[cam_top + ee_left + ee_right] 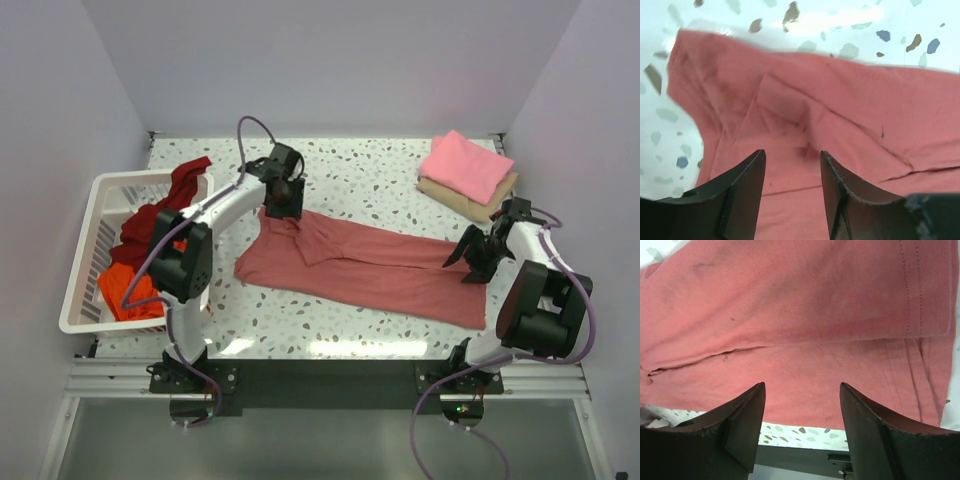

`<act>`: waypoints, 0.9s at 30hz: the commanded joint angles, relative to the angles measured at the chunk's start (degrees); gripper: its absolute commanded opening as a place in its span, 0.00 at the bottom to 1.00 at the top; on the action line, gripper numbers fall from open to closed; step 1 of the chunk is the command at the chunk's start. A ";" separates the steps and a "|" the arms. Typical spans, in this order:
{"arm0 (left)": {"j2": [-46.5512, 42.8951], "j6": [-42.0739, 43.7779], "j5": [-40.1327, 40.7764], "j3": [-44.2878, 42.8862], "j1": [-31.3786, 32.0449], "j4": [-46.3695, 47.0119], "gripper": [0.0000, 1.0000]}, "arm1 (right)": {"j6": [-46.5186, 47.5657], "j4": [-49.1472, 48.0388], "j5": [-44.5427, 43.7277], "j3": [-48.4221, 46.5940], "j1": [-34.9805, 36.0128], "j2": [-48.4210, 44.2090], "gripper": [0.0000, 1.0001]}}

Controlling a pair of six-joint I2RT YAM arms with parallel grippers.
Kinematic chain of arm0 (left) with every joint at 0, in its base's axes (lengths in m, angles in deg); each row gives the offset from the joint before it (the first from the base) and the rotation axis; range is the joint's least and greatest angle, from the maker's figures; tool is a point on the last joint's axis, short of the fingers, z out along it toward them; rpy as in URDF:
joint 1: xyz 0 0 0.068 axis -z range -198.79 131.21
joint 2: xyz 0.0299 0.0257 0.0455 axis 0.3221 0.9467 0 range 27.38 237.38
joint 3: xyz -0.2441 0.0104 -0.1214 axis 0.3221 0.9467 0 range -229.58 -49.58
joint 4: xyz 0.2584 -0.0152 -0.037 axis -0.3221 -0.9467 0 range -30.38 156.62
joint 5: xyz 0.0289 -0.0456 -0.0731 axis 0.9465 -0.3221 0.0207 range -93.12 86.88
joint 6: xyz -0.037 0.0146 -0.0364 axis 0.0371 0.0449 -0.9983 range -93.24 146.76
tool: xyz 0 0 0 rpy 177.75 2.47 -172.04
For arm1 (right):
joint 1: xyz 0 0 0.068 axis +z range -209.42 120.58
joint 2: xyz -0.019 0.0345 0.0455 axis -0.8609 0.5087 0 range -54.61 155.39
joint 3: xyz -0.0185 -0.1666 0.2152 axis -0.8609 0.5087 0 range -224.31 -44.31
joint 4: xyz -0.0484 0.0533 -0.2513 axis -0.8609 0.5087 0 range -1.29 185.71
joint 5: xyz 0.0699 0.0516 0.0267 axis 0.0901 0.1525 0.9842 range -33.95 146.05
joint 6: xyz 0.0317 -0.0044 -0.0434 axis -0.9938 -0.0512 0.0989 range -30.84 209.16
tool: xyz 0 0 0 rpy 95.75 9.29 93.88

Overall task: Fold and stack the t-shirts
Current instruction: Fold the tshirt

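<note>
The rose-red t-shirt [380, 272] is laid flat across the middle of the table [380, 170], folded into a long strip. The left gripper [792, 156] is positioned over its sleeve end, fingers apart and empty. The right gripper [802, 387] is positioned over its hem end, fingers likewise apart and empty. A pink t-shirt [465, 163] is stacked on a tan t-shirt [478, 203] at the far right. A maroon t-shirt [165, 205] and an orange t-shirt [125, 290] are contained in the basket [82, 215].
</note>
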 commanded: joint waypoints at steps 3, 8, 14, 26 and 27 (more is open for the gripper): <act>-4.29 -3.41 -2.15 6.73 -4.08 5.53 0.43 | 0.86 0.94 1.90 -0.34 0.17 0.18 0.65; -2.45 -3.32 -4.43 6.56 -4.18 8.77 0.39 | 0.95 0.94 1.99 -0.26 0.17 0.01 0.65; 1.16 -2.71 -3.73 2.43 -4.18 8.08 0.38 | 1.03 0.94 2.07 0.01 0.26 -0.17 0.65; 4.77 -2.53 -3.90 2.42 -4.09 6.59 0.34 | 1.12 0.94 2.07 -0.08 0.17 0.18 0.65; 4.94 -2.62 -3.99 2.34 -4.09 6.59 0.33 | 1.12 1.03 1.99 -0.08 0.17 0.27 0.65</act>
